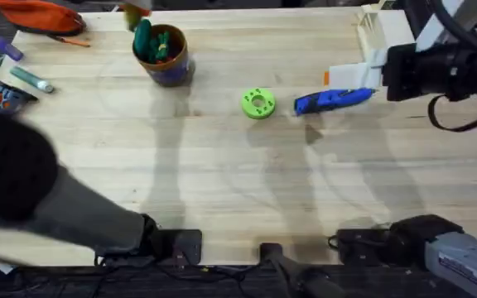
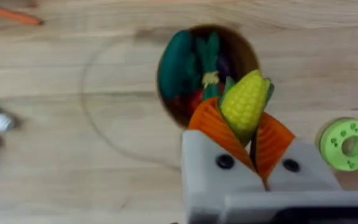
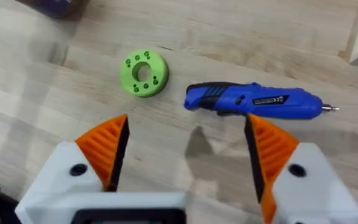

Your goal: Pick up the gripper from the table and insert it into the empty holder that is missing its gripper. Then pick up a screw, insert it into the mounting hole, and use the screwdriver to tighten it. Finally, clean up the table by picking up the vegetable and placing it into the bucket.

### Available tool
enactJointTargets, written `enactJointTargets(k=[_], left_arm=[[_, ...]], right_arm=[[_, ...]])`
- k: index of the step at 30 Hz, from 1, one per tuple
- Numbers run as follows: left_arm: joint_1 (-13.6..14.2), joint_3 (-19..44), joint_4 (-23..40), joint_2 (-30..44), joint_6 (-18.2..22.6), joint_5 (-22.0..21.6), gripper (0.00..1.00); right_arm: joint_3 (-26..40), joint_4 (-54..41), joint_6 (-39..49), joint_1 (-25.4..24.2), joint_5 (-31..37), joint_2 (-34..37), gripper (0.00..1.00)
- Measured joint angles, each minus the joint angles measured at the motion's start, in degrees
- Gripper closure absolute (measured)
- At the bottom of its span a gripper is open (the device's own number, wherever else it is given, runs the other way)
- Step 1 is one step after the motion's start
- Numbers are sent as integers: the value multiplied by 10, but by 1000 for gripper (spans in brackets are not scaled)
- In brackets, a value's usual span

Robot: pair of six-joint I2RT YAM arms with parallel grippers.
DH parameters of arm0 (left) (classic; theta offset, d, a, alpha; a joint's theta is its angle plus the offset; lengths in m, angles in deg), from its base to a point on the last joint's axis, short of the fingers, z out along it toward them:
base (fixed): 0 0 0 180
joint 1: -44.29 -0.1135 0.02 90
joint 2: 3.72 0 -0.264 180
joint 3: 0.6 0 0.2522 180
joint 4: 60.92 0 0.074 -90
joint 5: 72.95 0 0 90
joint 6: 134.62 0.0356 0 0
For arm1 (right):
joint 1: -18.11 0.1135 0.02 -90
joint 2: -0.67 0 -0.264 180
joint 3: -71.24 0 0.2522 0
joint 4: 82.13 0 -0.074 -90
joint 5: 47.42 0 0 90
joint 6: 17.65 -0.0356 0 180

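My left gripper is shut on the vegetable, a yellow corn-like toy pinched between its orange fingers. The vegetable hangs at the back left edge of the bucket, which holds dark green toys. The bucket stands at the table's back left. The blue screwdriver lies at the back right, and my right gripper hovers just behind it. That gripper is open over bare wood, with the screwdriver ahead of it. The loose gripper piece, a bare holder and a screw are out of view.
A lime-green disc with holes lies between bucket and screwdriver. A pale wooden box sits at the back right corner. Pens and an orange pouch clutter the back left. My left arm looms dark and blurred at the left.
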State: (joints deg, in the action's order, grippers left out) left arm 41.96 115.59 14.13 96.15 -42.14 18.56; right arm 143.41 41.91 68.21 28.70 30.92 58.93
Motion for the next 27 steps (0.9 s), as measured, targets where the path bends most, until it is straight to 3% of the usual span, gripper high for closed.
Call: enactJointTargets(k=[6, 18, 24, 27], left_arm=[[33, -1, -29, 101, -25, 0, 969], [29, -2, -30, 136, -45, -1, 947], [29, -2, -28, 136, -48, 0, 65], [29, -2, -24, 135, -49, -1, 16]], right_arm=[[0, 0, 0, 0, 0, 0, 8], [0, 0, 0, 0, 0, 0, 8], [0, 0, 0, 0, 0, 0, 8], [0, 0, 0, 0, 0, 0, 8]])
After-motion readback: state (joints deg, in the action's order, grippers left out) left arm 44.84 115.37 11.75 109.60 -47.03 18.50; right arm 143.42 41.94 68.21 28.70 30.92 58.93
